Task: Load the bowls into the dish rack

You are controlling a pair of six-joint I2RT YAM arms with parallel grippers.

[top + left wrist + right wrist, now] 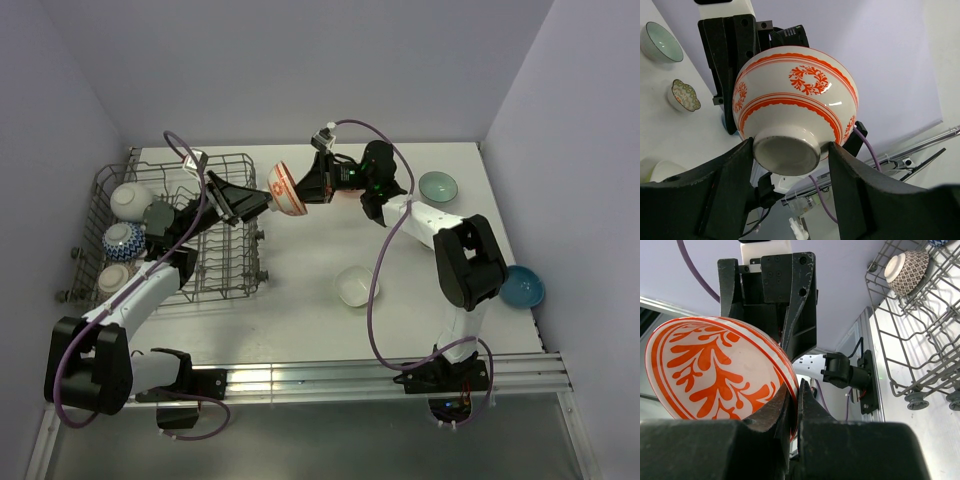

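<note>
A red-orange patterned bowl [287,189] [795,100] [715,370] hangs in the air between both arms, just right of the dish rack [225,265] [900,340]. My right gripper [304,188] [797,390] is shut on its rim, one finger inside and one outside. From the other side my left gripper [262,205] [790,150] has its fingers against both sides of the bowl's foot ring. In the rack's left side stand a white bowl [130,200], a blue-patterned bowl [123,240] and a third pale bowl [112,278].
On the table lie a pale green bowl [437,186] [659,42] at the far right, a blue bowl [521,288] at the right edge, and a white square bowl [353,285] in the middle. A scalloped multicolour bowl [685,95] sits near the green one.
</note>
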